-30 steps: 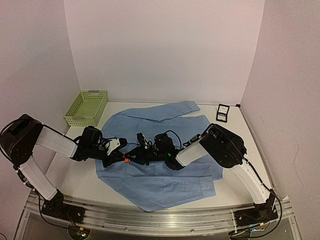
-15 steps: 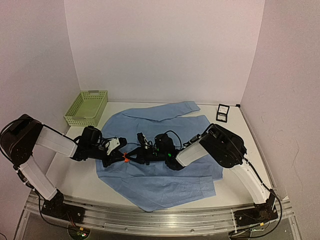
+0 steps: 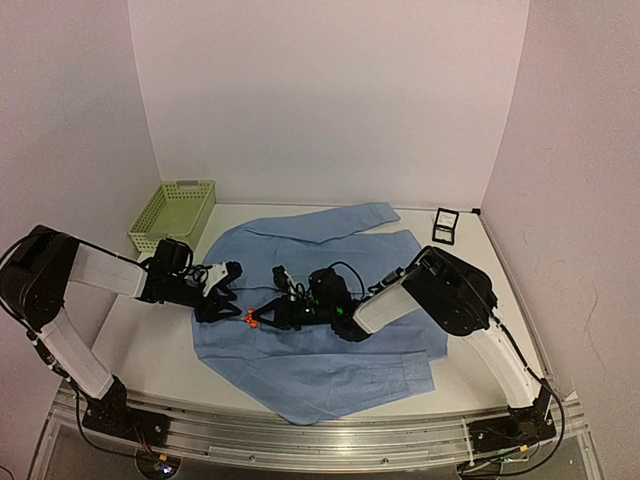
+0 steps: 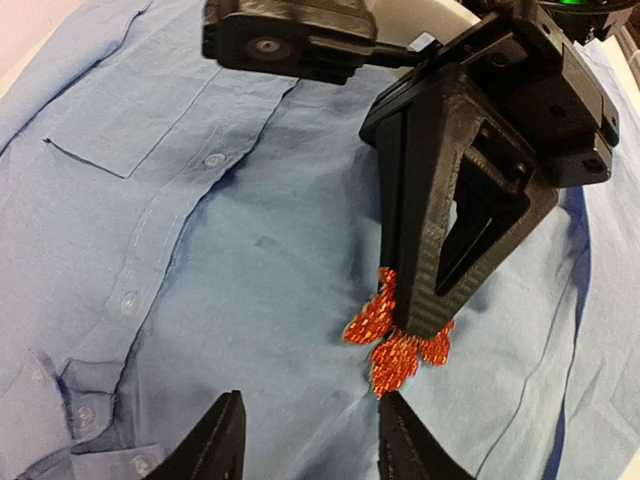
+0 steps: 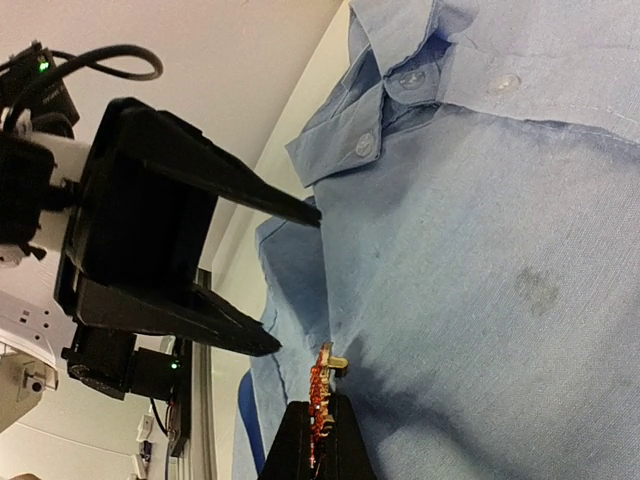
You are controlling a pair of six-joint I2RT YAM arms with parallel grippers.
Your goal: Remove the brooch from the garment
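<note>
The light blue shirt (image 3: pixel 320 350) lies flat on the white table. The orange-red brooch (image 3: pixel 251 318) is held above its left front; it also shows in the left wrist view (image 4: pixel 395 350) and in the right wrist view (image 5: pixel 322 385). My right gripper (image 3: pixel 258 319) is shut on the brooch, its jaws pinching it edge-on just above the cloth (image 5: pixel 480 250). My left gripper (image 3: pixel 228 290) is open and empty, just left of the brooch, its fingertips (image 4: pixel 405 440) a little short of it above the shirt (image 4: pixel 200 250).
A green mesh basket (image 3: pixel 173 214) stands at the back left. A small black square box (image 3: pixel 445 226) lies at the back right by the wall. Both arms meet over the shirt's left half.
My left gripper has drawn back to the left and up, away from the brooch, and now stands open. My right gripper has just closed on the brooch.
</note>
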